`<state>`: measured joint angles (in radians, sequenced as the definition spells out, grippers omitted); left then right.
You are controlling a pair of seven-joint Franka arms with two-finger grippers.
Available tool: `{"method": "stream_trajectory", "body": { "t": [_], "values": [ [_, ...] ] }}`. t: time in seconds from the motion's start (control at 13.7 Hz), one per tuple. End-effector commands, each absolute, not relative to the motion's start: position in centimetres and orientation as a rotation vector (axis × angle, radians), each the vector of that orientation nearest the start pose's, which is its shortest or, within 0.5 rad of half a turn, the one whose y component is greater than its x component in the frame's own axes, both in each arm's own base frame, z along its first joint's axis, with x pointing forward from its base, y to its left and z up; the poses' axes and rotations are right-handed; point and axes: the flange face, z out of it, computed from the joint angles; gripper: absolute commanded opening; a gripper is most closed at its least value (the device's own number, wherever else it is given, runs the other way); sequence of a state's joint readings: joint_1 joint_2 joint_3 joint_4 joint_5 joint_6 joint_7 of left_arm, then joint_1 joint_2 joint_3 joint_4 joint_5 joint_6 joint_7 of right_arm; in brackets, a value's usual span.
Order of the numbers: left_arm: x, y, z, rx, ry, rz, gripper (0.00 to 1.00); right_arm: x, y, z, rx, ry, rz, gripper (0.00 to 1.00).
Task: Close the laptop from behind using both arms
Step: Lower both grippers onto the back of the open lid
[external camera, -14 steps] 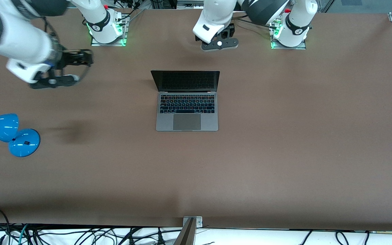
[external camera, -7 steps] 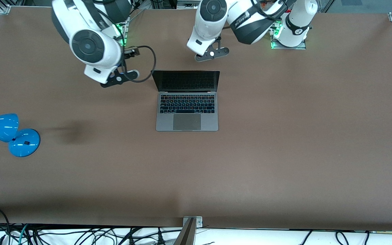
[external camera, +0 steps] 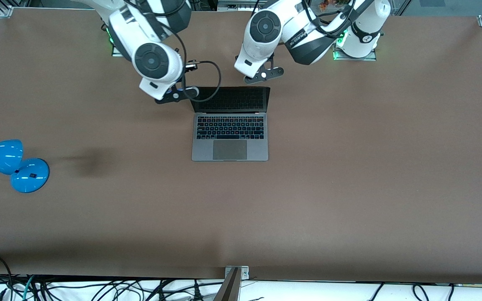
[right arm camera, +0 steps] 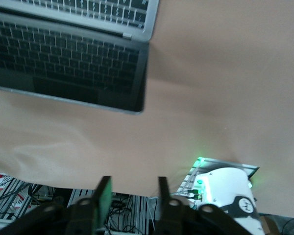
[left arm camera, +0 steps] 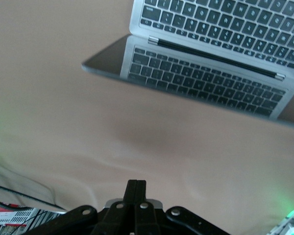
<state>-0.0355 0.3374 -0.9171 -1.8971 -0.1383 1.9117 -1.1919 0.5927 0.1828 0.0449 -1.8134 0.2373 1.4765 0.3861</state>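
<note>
Our right hand [external camera: 173, 96] — fingers parted — and left hand [external camera: 262, 74] — pressed closed — flank the open laptop [external camera: 229, 123]'s lid; uneven pushes could skid it along the tabletop [external camera: 349, 167].

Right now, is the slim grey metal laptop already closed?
No, the slim grey metal laptop is open, its dark screen standing up above the black keyboard in the front view.

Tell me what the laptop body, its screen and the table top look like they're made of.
Laptop body: probably metal, matte grey with an even sheen. Screen: glossy, likely glass, since it mirrors the keyboard in the left wrist view. Table top: matte brown, no glare; material unclear.
</note>
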Motion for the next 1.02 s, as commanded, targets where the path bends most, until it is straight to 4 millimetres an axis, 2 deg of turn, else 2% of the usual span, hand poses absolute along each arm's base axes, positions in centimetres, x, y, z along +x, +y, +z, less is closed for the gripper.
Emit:
{"method": "stream_trajectory", "body": {
  "t": [0.0, 0.22, 0.29, 0.44, 0.73, 0.95],
  "values": [
    [37.1, -45.9, 36.2, -3.076, -0.468, 0.683, 0.0, 41.4, 36.0, 39.2, -2.96, -0.267, 0.988, 0.0],
    [39.2, -44.8, 34.7, -3.073, -0.483, 0.649, 0.0, 40.4, 37.9, 37.3, -2.961, -0.301, 1.028, 0.0],
    [39.9, -44.6, 34.8, -3.082, -0.495, 0.643, 0.0, 40.2, 38.5, 36.7, -2.97, -0.296, 1.02, 0.0],
    [41.0, -44.2, 34.7, -3.088, -0.526, 0.642, 0.0, 40.8, 38.7, 35.3, -2.995, -0.26, 1.004, 0.0],
    [43.4, -42.6, 34.5, -3.115, -0.497, 0.629, 0.0, 42.2, 38.7, 35.1, -3.039, -0.259, 0.879, 0.0],
    [44.6, -42.4, 34.0, -3.126, -0.512, 0.654, 0.0, 43.7, 38.4, 34.9, -3.056, -0.24, 0.789, 0.0]
  ]
}}
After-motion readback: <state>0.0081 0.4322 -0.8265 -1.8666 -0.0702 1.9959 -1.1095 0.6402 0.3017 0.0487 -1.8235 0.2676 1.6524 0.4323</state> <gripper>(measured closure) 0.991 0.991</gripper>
